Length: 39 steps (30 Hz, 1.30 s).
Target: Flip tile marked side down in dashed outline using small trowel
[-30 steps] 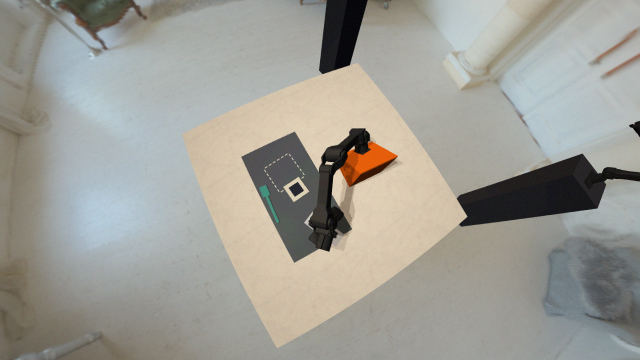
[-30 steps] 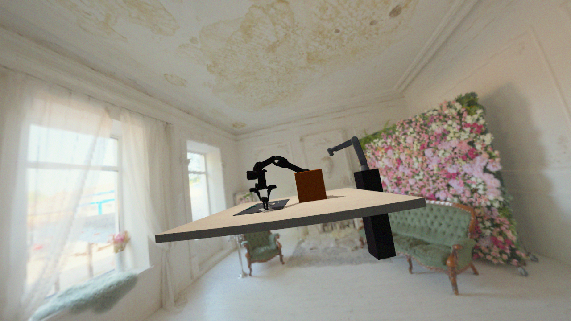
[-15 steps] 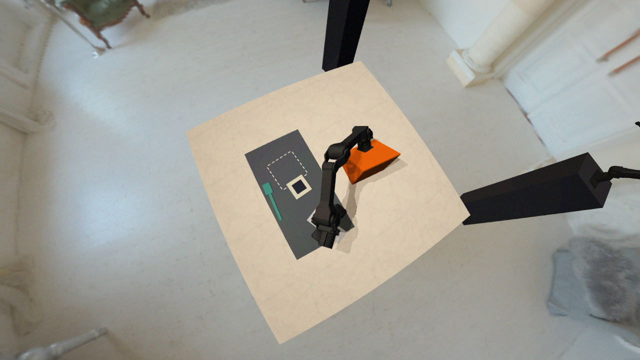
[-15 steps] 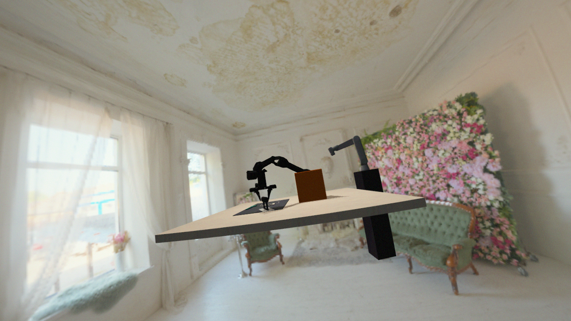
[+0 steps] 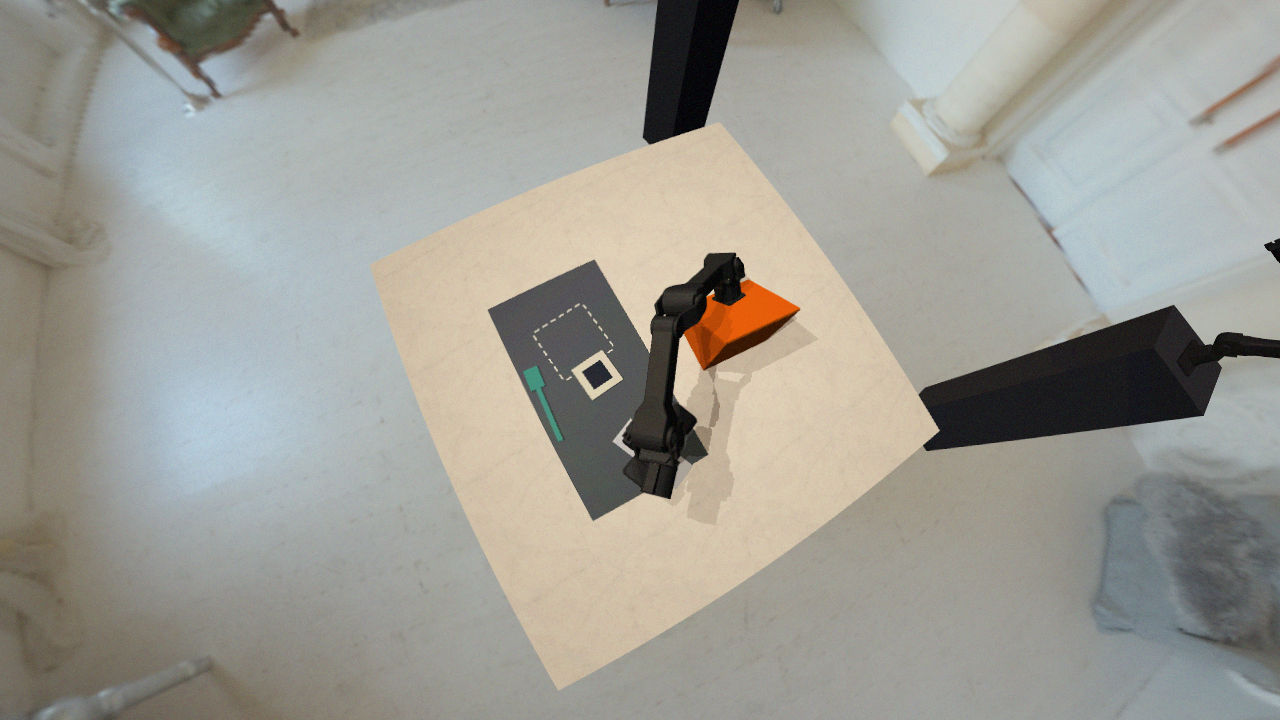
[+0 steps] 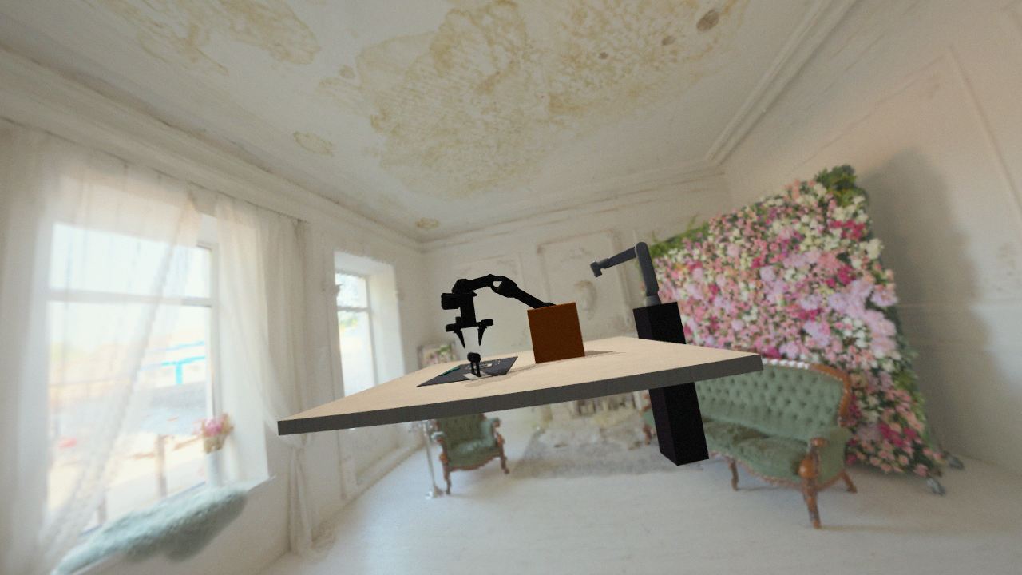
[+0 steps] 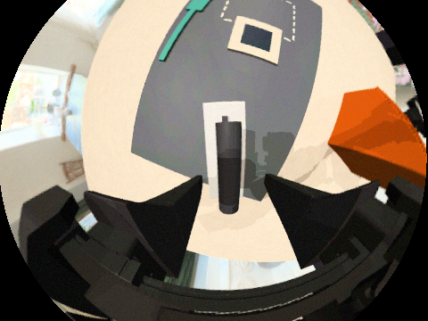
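Note:
The tile is cream with a dark square facing up. It lies on the grey mat, across the near right side of the dashed outline. The trowel, with a white blade and a black handle, rests on the mat's near right part with the handle sticking up. My gripper is open and hangs a little above the handle, apart from it.
A teal flat tool lies on the mat's left side. An orange block carries the arm's base. Black posts stand at the edges of the table.

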Motion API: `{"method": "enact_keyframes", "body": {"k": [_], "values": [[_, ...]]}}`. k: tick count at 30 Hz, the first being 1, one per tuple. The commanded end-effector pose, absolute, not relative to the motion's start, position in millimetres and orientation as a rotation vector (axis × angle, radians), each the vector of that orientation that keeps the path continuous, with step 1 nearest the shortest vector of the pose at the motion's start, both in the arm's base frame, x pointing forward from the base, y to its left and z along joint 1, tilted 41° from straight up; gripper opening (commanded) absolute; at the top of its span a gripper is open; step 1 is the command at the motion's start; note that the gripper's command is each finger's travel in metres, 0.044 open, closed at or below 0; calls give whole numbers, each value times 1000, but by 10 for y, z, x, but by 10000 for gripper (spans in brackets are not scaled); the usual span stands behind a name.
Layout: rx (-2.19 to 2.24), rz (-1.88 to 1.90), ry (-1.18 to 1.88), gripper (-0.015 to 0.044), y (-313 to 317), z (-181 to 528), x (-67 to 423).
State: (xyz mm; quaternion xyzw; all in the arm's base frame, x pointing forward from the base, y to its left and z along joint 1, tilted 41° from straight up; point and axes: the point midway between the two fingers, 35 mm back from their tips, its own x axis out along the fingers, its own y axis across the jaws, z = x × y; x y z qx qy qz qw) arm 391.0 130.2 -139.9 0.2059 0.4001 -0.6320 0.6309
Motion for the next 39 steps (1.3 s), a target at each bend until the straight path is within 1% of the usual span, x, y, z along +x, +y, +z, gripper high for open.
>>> {"method": "enact_keyframes", "body": {"k": [1, 31, 39], "values": [[476, -1440, 918, 300, 1359, -1352, 3921], [160, -995, 1189, 300, 1436, -1587, 3987], [-12, -773, 1262, 300, 1463, -1670, 4007]]}}
